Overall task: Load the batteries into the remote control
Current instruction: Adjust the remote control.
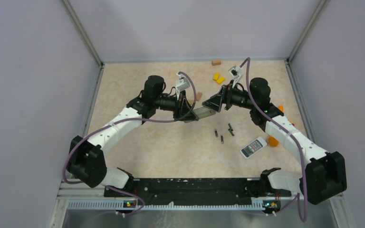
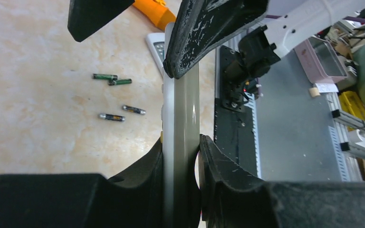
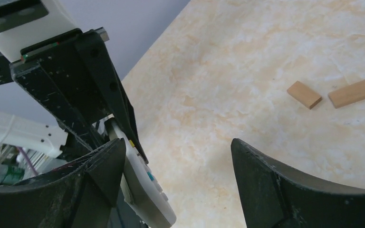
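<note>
A grey remote control [image 1: 202, 113] hangs in the air between my two grippers. My left gripper [image 1: 188, 114] is shut on one end; in the left wrist view [image 2: 181, 142] its jaws clamp the remote [image 2: 180, 104] edge-on. My right gripper [image 1: 214, 103] is open around the other end. In the right wrist view [image 3: 178, 145] one finger [image 3: 100, 166] lies against the remote [image 3: 145, 190], whose buttons face the gap, and the other finger [image 3: 285, 190] stands well apart. Several thin dark batteries [image 1: 222, 138] lie on the table below, also in the left wrist view [image 2: 111, 117].
A second, white remote [image 1: 253, 147] lies right of the batteries, with orange pieces [image 1: 273, 141] beside it. Yellow blocks [image 1: 218, 78] and a brown block [image 1: 216, 62] lie at the back. Two brown blocks [image 3: 304, 94] show in the right wrist view. Walls enclose the table.
</note>
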{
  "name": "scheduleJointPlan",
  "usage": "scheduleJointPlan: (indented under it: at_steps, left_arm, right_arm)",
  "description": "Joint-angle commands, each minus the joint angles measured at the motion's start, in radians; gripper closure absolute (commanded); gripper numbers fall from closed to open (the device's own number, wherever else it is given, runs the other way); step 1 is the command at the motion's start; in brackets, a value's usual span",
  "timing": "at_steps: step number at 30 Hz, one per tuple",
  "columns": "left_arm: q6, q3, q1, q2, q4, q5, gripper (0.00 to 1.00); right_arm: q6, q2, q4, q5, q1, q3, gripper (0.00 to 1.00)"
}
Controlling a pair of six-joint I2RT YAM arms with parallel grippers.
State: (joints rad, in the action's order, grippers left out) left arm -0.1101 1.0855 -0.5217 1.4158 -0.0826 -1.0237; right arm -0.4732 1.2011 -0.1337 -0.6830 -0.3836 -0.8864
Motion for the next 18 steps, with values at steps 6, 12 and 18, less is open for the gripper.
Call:
scheduleJointPlan:
  at_steps: [6, 12, 18]
  left_arm:
    - [0.019, 0.042, 0.002, -0.059, -0.05, -0.156, 0.85]
    - [0.028, 0.052, 0.002, -0.069, -0.067, -0.171, 0.85]
    - [0.025, 0.059, 0.003, -0.089, -0.075, -0.176, 0.76]
  right_arm:
    - [0.047, 0.023, -0.081, -0.387, -0.026, -0.061, 0.29]
    - [0.147, -0.016, -0.004, -0.421, -0.065, -0.051, 0.22]
    - [0.169, -0.007, 0.032, -0.43, -0.073, -0.076, 0.57]
